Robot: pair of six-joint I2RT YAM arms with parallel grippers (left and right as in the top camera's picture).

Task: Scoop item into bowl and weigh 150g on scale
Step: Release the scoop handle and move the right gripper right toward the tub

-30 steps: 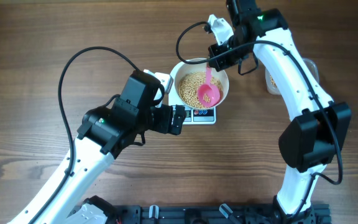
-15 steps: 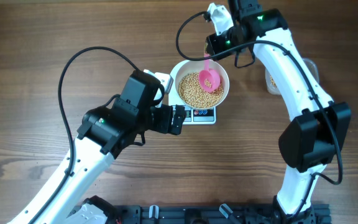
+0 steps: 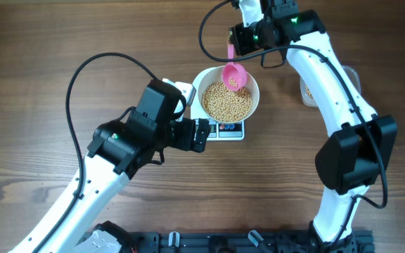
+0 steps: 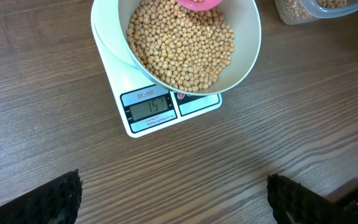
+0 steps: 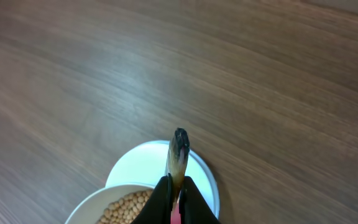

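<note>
The beans (image 3: 225,105) lie heaped in the white bowl (image 4: 246,37), filling most of its floor. The bowl sits on the scale (image 3: 232,131), overhanging it, with the grey display (image 4: 149,107) showing in front. A pink scoop (image 3: 234,76) hangs tilted over the bowl's far rim with a few beans in its cup. The right pincer (image 3: 232,43) is pressed together on the scoop's handle, pinching it. The left pincer (image 3: 201,135) hovers just beside the scale, spread wide and holding nothing. A clear tub (image 3: 306,91) with more beans stands on the wooden bench (image 3: 48,42), right of the bowl.
</note>
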